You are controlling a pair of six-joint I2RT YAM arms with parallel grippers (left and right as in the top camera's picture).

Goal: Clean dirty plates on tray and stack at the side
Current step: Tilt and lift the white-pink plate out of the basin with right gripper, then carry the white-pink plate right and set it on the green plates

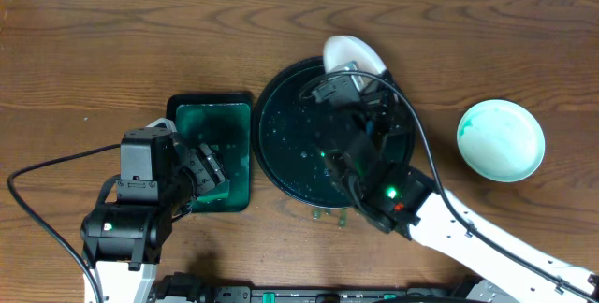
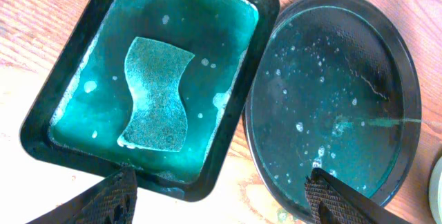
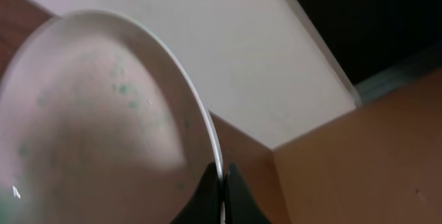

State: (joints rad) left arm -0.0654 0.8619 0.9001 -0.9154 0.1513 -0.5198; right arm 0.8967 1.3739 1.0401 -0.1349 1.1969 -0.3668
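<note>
Droplets and teal flecks speckle the black tray [image 1: 290, 144], which sits in the middle of the bench [image 1: 94, 50]. The right arm reaches across this tray to its far rim. There the right gripper [image 1: 346, 69] is closed on the edge of a white plate [image 1: 354, 52].

In the right wrist view the right gripper [image 3: 222, 182] pinches the rim of that plate [image 3: 97, 113] between its two fingers. The plate is tilted steeply, its face turned toward the camera. A few faint teal specks show on its surface. From above, the plate sits over the far edge of the black tray, partly beyond it. It hangs clear of the tray.

A second plate [image 1: 501, 139] lies flat on the bare bench, well apart to the right of the black tray. It is smeared teal over part of its face.

A green tray [image 1: 211, 98] stands just beside the black tray on the left. The left wrist view shows the green tray [image 2: 266, 6] filled with teal liquid. A sponge [image 2: 157, 96] lies flat in it, near the middle. The black tray [image 2: 331, 79] lies beside it, wet, with a thin pale streak across it.

The left gripper [image 1: 213, 167] hangs above the near end of the green tray. Its jaws are spread wide and hold nothing; in the left wrist view the left gripper [image 2: 221, 200] shows only two dark fingertips [image 2: 110, 200] at the bottom corners.
</note>
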